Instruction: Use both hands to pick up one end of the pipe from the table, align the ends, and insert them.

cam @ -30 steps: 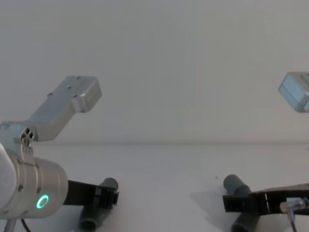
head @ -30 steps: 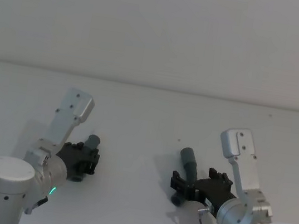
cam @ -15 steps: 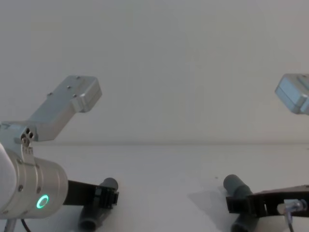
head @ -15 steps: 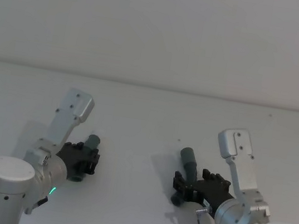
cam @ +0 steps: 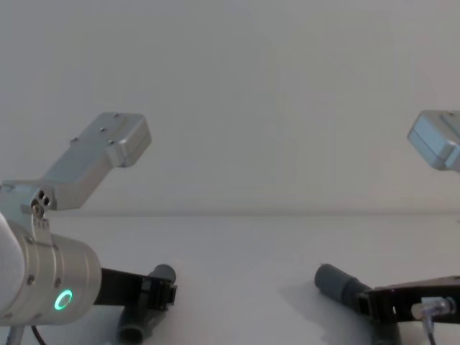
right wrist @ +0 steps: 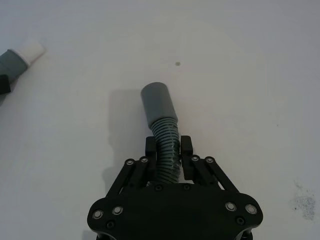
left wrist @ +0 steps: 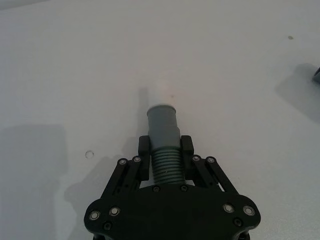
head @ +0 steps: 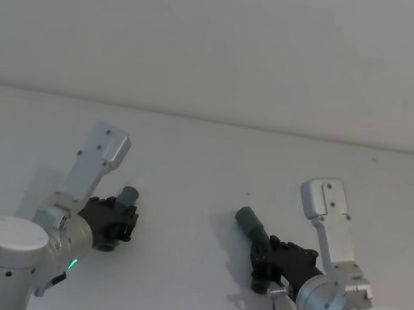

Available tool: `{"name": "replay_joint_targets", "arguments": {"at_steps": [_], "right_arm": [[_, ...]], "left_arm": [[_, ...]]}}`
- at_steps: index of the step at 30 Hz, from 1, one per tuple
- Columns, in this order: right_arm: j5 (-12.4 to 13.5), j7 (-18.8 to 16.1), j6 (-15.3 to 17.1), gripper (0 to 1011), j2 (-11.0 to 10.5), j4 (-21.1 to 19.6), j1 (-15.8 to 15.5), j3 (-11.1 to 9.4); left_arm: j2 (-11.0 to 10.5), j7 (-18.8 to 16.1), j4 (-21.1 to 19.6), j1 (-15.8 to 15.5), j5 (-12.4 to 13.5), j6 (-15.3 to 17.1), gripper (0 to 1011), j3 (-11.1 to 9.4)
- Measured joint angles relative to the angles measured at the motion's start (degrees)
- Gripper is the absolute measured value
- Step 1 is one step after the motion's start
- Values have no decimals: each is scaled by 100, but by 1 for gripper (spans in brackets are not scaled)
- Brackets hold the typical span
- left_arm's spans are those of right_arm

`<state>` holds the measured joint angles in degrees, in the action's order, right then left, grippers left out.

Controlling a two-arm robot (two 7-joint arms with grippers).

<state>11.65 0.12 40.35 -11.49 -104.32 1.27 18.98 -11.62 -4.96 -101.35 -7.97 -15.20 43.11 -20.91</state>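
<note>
Nearest the robot, the left arm's silver cylinder with its green ring light sits low at the left of the chest view. Ahead of it, the left gripper is low over the table, on the robot's left. Its 2 fingers are closed narrowly onto the ribbed part of the left pipe piece, just behind the smooth grey cuff. This piece runs away from the robot. Its near end is down at the table in the chest view, and its cuffed end points forward past the fingertips. From the right wrist view, a short white spigot shows at the tip of that cuff.

On the robot's right, the right gripper has its jaws drawn in on the right pipe piece, pinching the corrugated hose a little behind its own plain cuff. In the head view this cuff slants forward and toward the robot's left, and a shadow lies on the table beside it. I cannot tell whether the cuff touches the surface.

The 2 cuffed ends are well apart, with bare table between them. Beyond the table stands the plain white wall.
</note>
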Motion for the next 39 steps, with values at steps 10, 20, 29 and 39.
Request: {"name": "replay_joint_targets", "arguments": {"at_steps": [10,20,29,39], "right_arm": [[-3,-4,3,113,4,0,0,0],[-4,-4,8,105,4,-1,0,0],[-3,-3,10,95,4,-1,0,0],[-3,-3,8,95,4,-1,-1,-1]], "left_arm": [[0,0,0,0,0,0,348,0],[0,0,0,0,0,0,348,0],[0,0,0,0,0,0,348,0],[0,0,0,0,0,1,348,0]]}}
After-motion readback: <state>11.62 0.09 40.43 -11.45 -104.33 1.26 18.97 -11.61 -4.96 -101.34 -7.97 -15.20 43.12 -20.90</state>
